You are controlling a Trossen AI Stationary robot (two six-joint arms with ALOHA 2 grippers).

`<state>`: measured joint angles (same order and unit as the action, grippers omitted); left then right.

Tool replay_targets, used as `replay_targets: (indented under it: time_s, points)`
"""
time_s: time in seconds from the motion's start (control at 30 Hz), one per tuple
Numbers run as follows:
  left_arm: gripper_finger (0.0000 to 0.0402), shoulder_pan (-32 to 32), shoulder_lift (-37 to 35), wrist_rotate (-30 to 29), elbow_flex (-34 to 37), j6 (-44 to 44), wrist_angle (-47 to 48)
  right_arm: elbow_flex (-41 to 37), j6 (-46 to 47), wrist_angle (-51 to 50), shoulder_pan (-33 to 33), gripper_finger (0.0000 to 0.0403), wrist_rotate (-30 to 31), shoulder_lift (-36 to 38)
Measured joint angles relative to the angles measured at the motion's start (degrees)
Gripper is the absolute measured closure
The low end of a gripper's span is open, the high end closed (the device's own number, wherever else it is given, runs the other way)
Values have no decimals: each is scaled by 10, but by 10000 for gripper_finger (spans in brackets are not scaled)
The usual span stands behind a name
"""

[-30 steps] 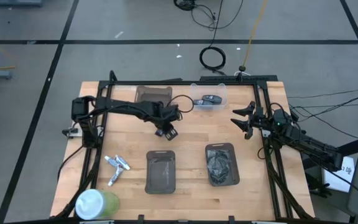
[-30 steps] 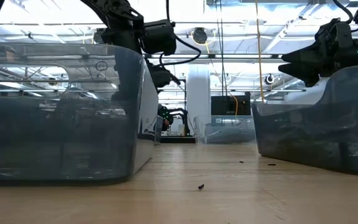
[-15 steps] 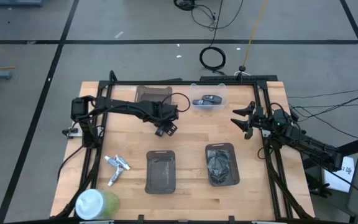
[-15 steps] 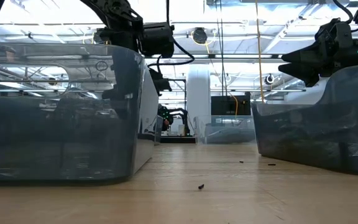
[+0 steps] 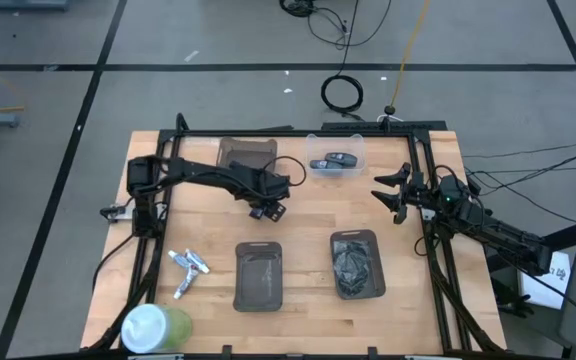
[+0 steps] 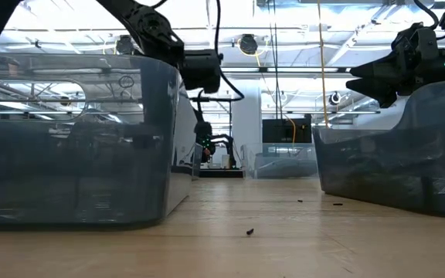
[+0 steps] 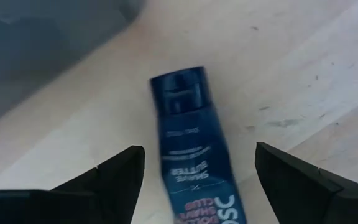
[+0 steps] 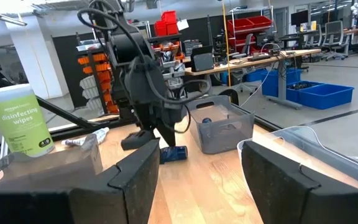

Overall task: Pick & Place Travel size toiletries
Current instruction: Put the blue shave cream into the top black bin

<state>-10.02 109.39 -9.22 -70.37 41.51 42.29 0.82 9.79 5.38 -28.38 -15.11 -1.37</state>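
Observation:
A dark blue tube (image 7: 191, 155) with a dark cap lies flat on the wooden table (image 5: 308, 215); in the right wrist view the tube (image 8: 174, 154) lies below the left arm. My left gripper (image 5: 269, 210) points down over the tube, open, one finger on either side of it (image 7: 197, 152) and clear of it. Three small white-and-silver tubes (image 5: 188, 270) lie loose near the table's left edge. My right gripper (image 5: 390, 193) hovers open at the table's right side, holding nothing.
Two dark trays (image 5: 259, 275) (image 5: 356, 264) stand toward the near edge. At the far edge are a dark bin (image 5: 247, 153) and a clear bin (image 5: 336, 160) with items inside. A wipes canister (image 5: 153, 325) stands at the near left corner.
My left gripper has sunk toward the table over the blue tube and has rolled about its own axis.

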Motion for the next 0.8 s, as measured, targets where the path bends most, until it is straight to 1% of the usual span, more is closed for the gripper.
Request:
replay_targets:
  time_s: [0.2, 0.4, 0.53, 0.67, 0.8]
  points:
    - [130, 0, 20, 19, -1, -11, -22, 0, 0, 0, 0, 187, 0, 0]
    - [152, 13, 25, 16, -1, -66, -46, 0, 0, 0, 0, 184, 0, 0]
    - [167, 17, 25, 18, -1, -67, -50, 0, 0, 0, 0, 185, 0, 0]
    - [196, 17, 25, 37, -1, -81, -50, 0, 0, 0, 0, 186, 0, 0]
    - [234, 17, 26, 41, -1, -91, -51, 0, 0, 0, 0, 186, 0, 0]
